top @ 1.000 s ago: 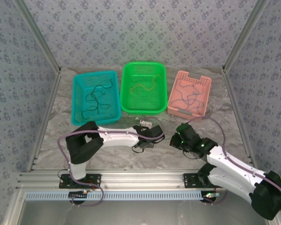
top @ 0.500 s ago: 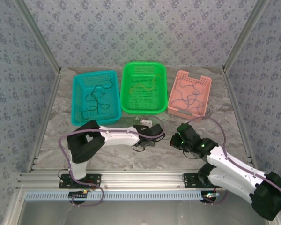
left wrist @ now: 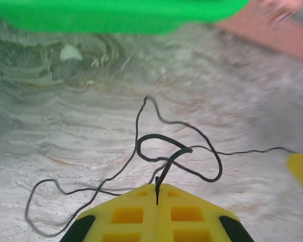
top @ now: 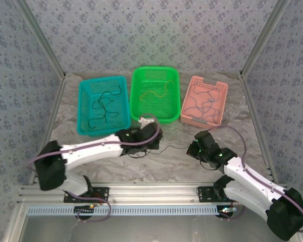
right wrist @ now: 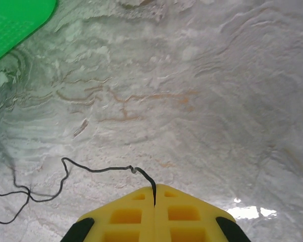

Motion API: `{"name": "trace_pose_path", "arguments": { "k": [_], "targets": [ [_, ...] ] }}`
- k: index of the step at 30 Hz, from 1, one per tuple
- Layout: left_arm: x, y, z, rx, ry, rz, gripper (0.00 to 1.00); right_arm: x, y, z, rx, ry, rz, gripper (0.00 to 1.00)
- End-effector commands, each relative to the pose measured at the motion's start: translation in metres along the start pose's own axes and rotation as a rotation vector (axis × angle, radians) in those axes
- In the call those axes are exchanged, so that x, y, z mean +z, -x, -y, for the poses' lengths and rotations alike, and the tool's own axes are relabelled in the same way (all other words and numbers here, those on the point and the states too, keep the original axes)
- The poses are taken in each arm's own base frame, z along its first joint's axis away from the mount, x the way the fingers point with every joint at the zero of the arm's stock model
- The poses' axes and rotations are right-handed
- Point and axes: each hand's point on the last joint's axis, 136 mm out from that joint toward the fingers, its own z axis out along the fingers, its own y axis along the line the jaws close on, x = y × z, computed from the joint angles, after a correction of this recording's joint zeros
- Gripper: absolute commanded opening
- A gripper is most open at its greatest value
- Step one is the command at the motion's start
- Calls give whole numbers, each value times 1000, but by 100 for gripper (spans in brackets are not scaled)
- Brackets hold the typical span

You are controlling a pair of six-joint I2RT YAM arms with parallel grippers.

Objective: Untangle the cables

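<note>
One thin dark cable lies tangled on the marbled table between my grippers. In the left wrist view my left gripper (left wrist: 156,195) is shut on the end of the dark cable (left wrist: 178,150), which loops over itself. My right gripper (right wrist: 154,195) is shut on the other end of the thin black cable (right wrist: 98,170) that trails off to the left. From above, the left gripper (top: 154,142) and right gripper (top: 194,147) sit close together, with the black cable (top: 174,147) stretched between them.
Three baskets stand behind the grippers: teal basket (top: 82,108), green basket (top: 134,96) and pink basket (top: 186,108), each with sorted cables inside. The green basket's front wall (left wrist: 116,17) is just beyond the tangle. Metal frame posts flank the table.
The left arm has risen and its gripper has drawn back toward the green basket. A thin cable now shows pulled out between the grippers. The right arm has barely moved.
</note>
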Motion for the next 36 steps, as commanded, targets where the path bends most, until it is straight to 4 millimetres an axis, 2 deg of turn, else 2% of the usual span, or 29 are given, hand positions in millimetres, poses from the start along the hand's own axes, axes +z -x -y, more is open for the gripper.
{"name": "trace_pose_path", "arguments": {
  "k": [1, 8, 13, 17, 21, 25, 28, 31, 36],
  "targets": [
    [-29, 5, -14, -2, -59, -50, 0, -10, 11, 1, -12, -11, 15, 0],
    [-107, 45, -68, -264, -199, 65, 0, -24, 40, 18, 47, -46, 77, 0],
    [-161, 67, -118, -403, -137, 203, 0, -37, 59, 34, 111, -79, 140, 0],
    [-192, 101, -147, -523, -105, 359, 0, -39, 60, 38, 137, -61, 152, 0],
    [-201, 151, -173, -640, -94, 436, 0, -38, 49, 39, 146, -44, 121, 0],
    [-204, 200, -220, -735, -21, 482, 0, -44, 37, 40, 149, -25, 98, 0],
    [-213, 228, -252, -778, 50, 522, 0, -52, 32, 40, 142, -21, 98, 0],
    [-224, 248, -271, -804, 83, 558, 0, -56, 29, 37, 139, 2, 91, 0],
    [-240, 266, -290, -817, 125, 617, 0, -51, 22, 29, 122, 56, 59, 0]
  ]
}}
